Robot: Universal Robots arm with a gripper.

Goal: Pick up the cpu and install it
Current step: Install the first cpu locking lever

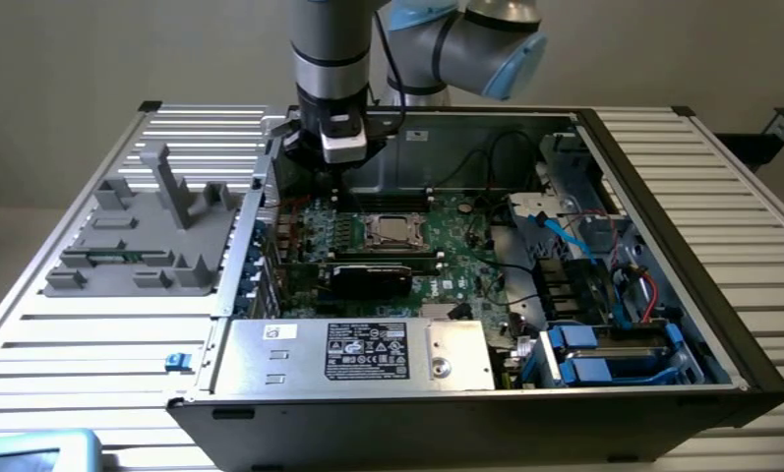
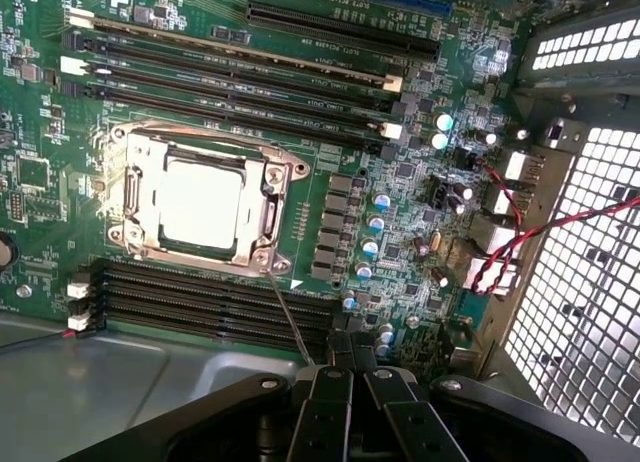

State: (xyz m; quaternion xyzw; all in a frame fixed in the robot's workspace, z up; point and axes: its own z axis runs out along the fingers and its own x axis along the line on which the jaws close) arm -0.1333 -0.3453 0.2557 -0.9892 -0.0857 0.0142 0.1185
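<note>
Your gripper [image 2: 345,370] hung clenched, empty, above the mobo [image 2: 420,112]; cpu [image 2: 200,204] sat inside the socket frame [image 2: 277,174]. Risk imo: if unlatched, a bump could've shifted it & bent pins.

UR arm, stock look: silver tubes, pale blue cap, black tooling.
Arm [image 1: 332,49] has grey-silver link tubes with black bands at the joints; joint cap [image 1: 516,61] is light blue plastic. Black cable [image 1: 389,54] runs alongside the link. Light grey block [image 1: 343,146] sits on the black wrist section. From the wrist view: jaws are matte black, two slim grooved bars, on a curved black housing [image 2: 200,427] with a round screw head [image 2: 268,385] each side.
</note>
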